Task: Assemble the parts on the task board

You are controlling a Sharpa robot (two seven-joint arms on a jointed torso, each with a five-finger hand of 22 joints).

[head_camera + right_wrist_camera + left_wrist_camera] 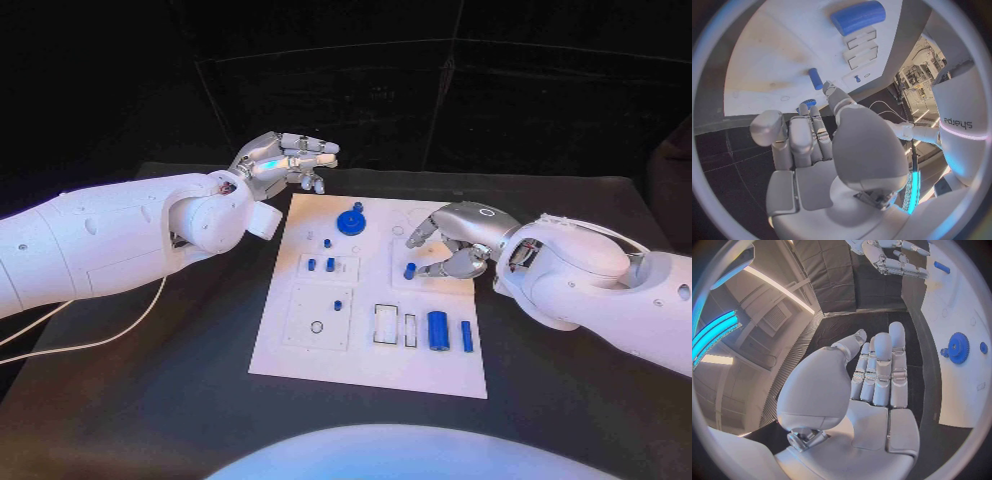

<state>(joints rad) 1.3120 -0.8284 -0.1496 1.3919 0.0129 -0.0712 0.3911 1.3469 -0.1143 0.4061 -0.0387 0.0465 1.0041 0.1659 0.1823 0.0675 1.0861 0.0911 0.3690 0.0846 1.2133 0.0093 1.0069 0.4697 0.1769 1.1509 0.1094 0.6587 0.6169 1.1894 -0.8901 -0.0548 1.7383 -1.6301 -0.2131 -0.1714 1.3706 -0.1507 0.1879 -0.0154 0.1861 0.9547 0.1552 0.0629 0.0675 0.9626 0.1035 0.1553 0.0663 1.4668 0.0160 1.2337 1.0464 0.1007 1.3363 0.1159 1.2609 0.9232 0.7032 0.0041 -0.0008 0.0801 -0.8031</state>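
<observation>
Centrally on the black table (173,400), white task board (368,360) dotted with small blue parts, blue gear (352,220) near its far edge, left hand (281,160) empty with fingers straight, right hand (450,245) over the board's right edge, fingers loosely curled, "sharpa" on an arm in the right wrist view.

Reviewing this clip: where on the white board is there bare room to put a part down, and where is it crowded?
The task board is bare along its near edge, below the large blue cylinder and the square outlines. Its far right corner, beyond the right hand, is also bare. The middle is crowded: the blue gear, small pegs and slots sit close together. The left hand is off the board's far left corner.
</observation>
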